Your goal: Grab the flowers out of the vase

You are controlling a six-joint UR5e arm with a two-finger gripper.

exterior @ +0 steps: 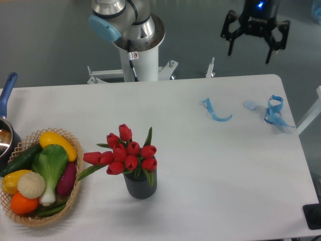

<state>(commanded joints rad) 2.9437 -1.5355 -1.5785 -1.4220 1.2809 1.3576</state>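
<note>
A bunch of red tulip flowers (126,152) with green leaves stands in a short dark grey ribbed vase (141,185) on the white table (225,170), left of the middle near the front. My gripper (251,50) is black, open and empty. It hangs high at the back right, above the table's far edge, far from the flowers.
A wicker basket (70,198) with vegetables sits at the front left, close to the flowers. A pot with a blue handle (7,93) is at the left edge. Blue ribbon pieces (215,111) (275,111) lie at the back right. The arm's base (135,45) stands behind the table.
</note>
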